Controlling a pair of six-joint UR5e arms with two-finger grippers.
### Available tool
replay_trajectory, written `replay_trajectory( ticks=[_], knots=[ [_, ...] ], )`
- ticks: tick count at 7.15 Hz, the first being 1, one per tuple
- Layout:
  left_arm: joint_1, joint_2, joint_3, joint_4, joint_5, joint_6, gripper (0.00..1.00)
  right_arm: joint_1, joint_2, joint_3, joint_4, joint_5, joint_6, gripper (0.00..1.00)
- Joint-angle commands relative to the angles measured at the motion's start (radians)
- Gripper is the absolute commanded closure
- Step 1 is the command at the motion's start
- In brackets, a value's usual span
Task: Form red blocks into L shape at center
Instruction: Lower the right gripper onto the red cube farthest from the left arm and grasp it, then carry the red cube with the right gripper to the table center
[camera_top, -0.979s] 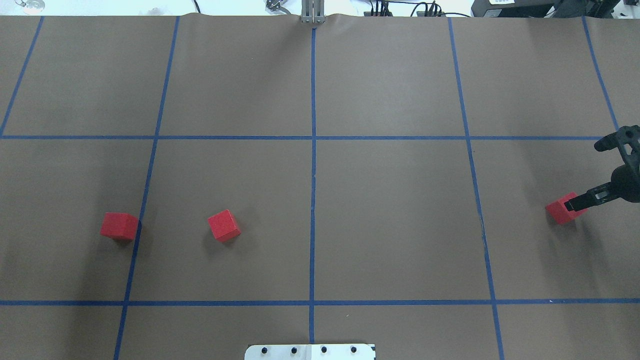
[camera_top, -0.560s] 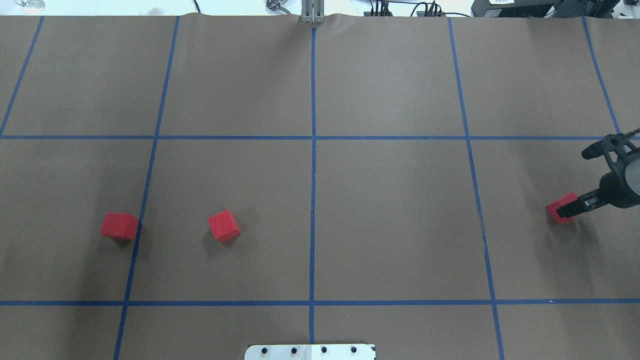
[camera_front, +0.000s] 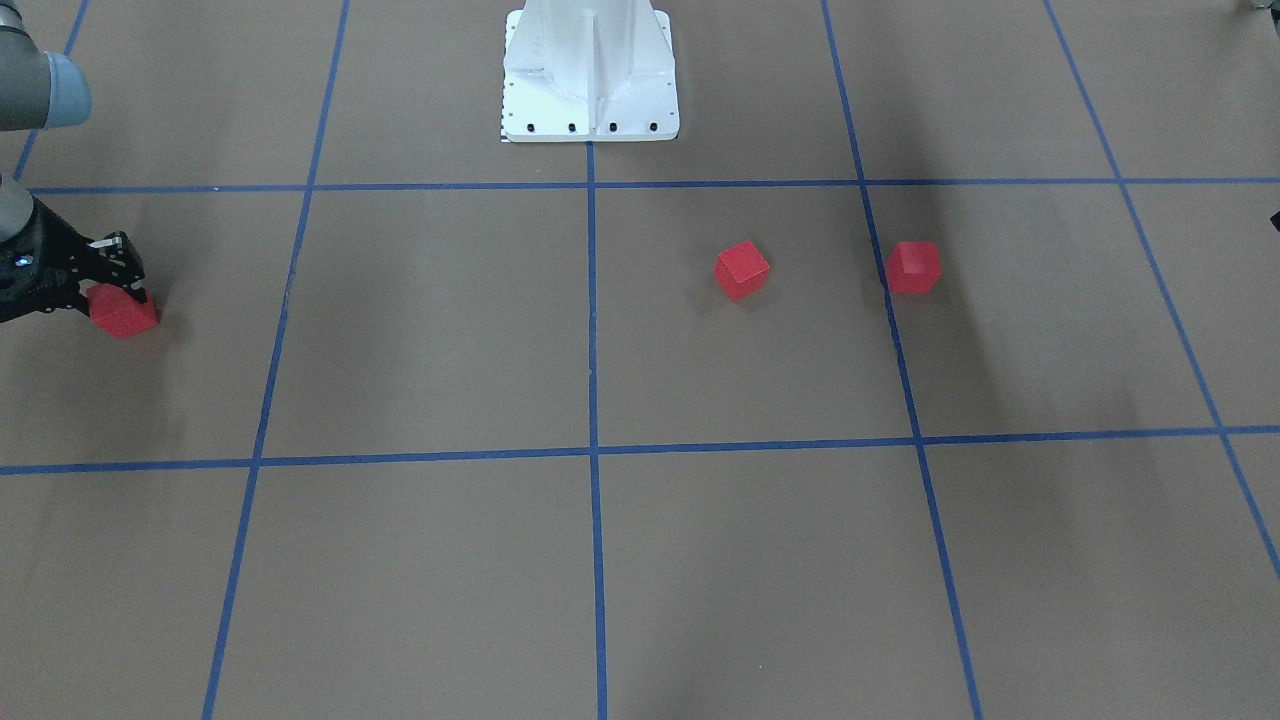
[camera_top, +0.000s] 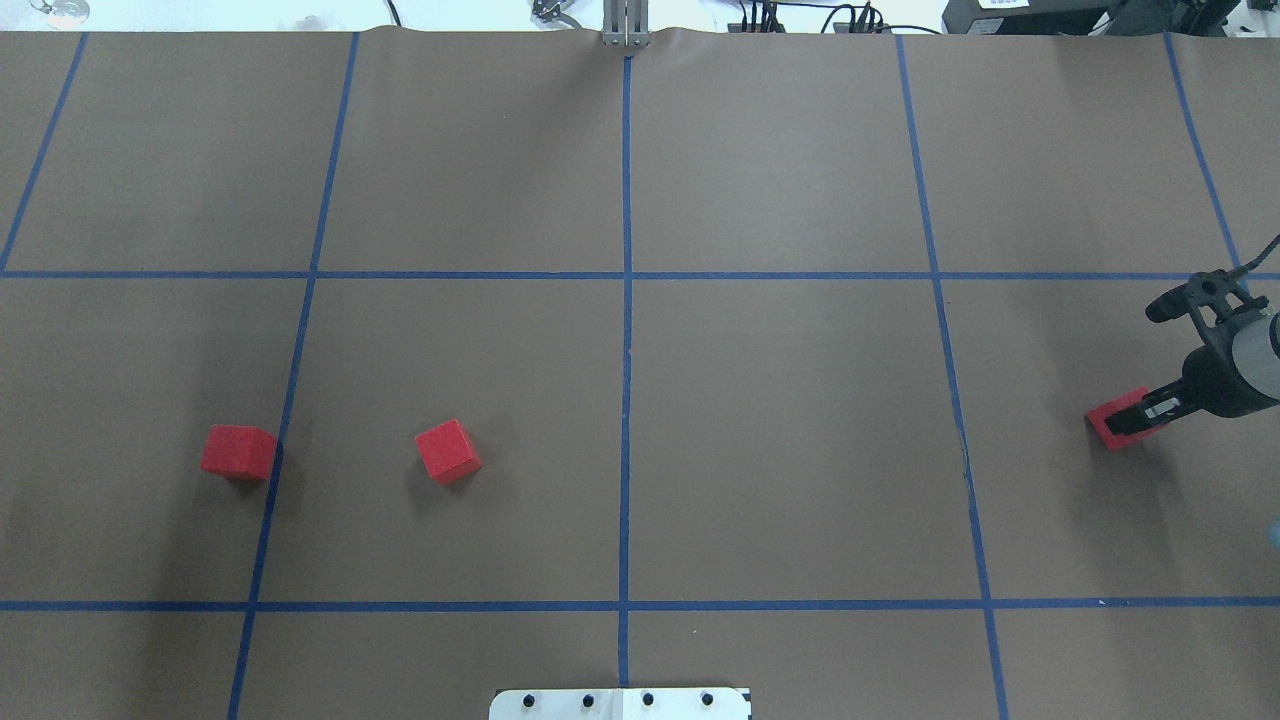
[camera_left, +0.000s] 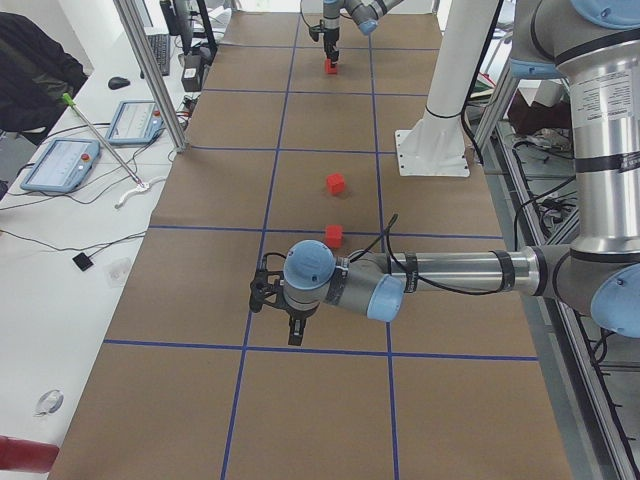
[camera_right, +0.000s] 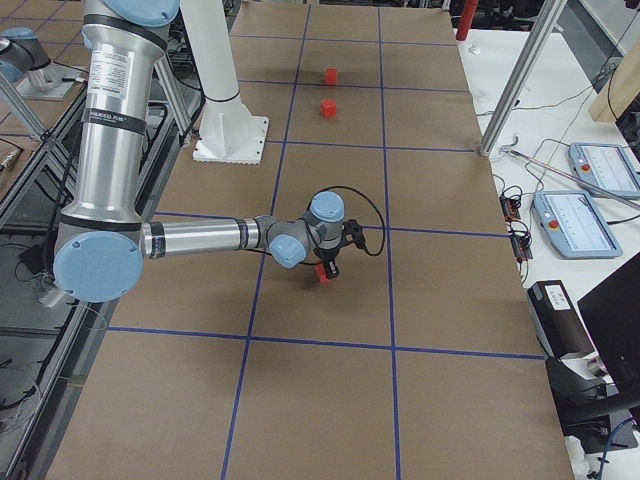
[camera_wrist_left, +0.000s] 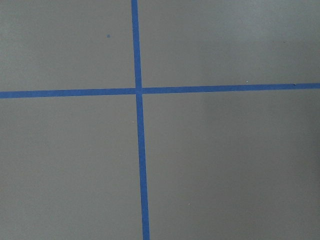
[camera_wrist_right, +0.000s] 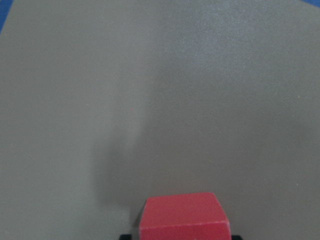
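Observation:
Three red blocks are on the brown table. Two of them, one (camera_top: 238, 452) and the other (camera_top: 447, 451), rest on the left half, also seen in the front view as a block (camera_front: 912, 267) and a block (camera_front: 741, 269). The third red block (camera_top: 1113, 418) is at the far right, and my right gripper (camera_top: 1140, 417) is closing on it; the right wrist view shows this block (camera_wrist_right: 182, 217) between the fingers. The center (camera_top: 700, 430), crossed by a blue tape line, is bare. My left gripper (camera_left: 290, 325) shows only in the left side view, empty, and I cannot tell whether it is open or closed.
Blue tape grid lines divide the tabletop. The robot's white base (camera_front: 590, 75) stands at the robot's edge of the table. Tablets (camera_left: 60, 165) and cables lie on a side bench beyond the table's far edge.
My right gripper has turned and settled over the right block, and block and gripper have shifted slightly left. The two left blocks have not moved.

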Motion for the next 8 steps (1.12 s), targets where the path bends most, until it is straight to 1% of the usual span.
replay_trajectory(
  ticks=[1,2,3,4,5,6,7,8],
  knots=[
    [0.0,-0.002,0.001,0.0,0.0,0.0,0.0,-0.003,0.042,0.124,-0.099,0.006,0.093,1.0],
    [0.0,-0.002,-0.002,-0.002,0.0,0.002,0.0,-0.007,0.173,0.131,-0.196,0.003,0.167,1.0],
    [0.0,-0.003,-0.002,0.0,0.0,0.002,0.0,-0.062,0.322,0.123,-0.297,-0.009,0.316,1.0],
    [0.0,-0.003,-0.002,0.0,0.0,0.002,0.0,-0.16,0.481,0.117,-0.396,-0.076,0.47,1.0],
    [0.0,-0.006,-0.002,-0.003,0.0,0.002,0.0,-0.269,0.606,0.096,-0.463,-0.183,0.608,1.0],
    [0.002,-0.012,0.0,-0.002,0.005,0.002,0.0,-0.338,0.73,0.015,-0.466,-0.258,0.72,1.0],
    [0.003,-0.014,0.0,-0.002,0.005,0.002,0.0,-0.372,0.839,-0.078,-0.465,-0.265,0.834,1.0],
    [0.003,-0.014,-0.002,-0.003,0.005,0.002,0.0,-0.411,0.916,-0.163,-0.463,-0.299,0.894,1.0]
  ],
)
